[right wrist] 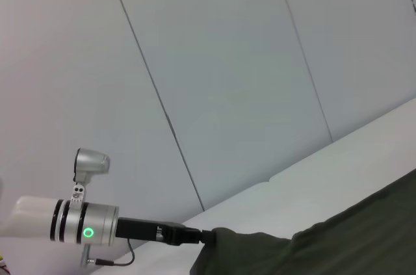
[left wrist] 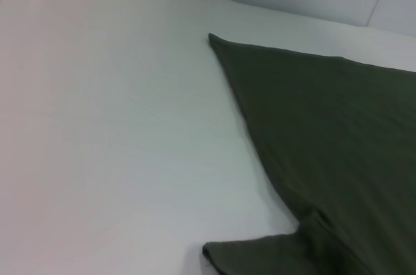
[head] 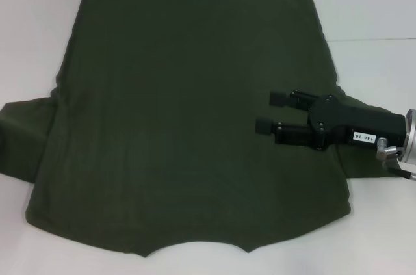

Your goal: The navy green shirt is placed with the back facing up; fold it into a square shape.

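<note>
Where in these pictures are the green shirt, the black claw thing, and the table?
navy green shirt (head: 182, 112), head view, middle of its back.
right gripper (head: 272, 112), head view, between its open jaws.
table (left wrist: 117, 145), left wrist view, bare white top.

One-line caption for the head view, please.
Right end effector, open, hovers over the right side of the flat, unfolded navy green shirt on a white table.
</note>
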Available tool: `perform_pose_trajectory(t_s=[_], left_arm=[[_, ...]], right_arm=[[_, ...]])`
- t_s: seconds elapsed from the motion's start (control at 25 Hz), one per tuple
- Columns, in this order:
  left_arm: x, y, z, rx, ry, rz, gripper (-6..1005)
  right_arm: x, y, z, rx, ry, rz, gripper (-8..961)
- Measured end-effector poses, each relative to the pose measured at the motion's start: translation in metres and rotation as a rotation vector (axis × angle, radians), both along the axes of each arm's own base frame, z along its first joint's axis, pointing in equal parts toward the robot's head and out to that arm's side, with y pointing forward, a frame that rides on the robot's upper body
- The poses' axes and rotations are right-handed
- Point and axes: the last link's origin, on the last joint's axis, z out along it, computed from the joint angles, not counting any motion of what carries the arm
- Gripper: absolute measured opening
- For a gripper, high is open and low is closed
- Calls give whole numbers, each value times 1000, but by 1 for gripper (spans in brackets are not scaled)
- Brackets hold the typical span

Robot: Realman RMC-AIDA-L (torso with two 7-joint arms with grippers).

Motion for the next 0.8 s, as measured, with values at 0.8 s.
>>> perform_pose_trajectory(t_s=[0.8], left_arm=[[-3,13,31,62,108,13,-1]], right_arm=[[0,1,-6,8,24,-23,913]])
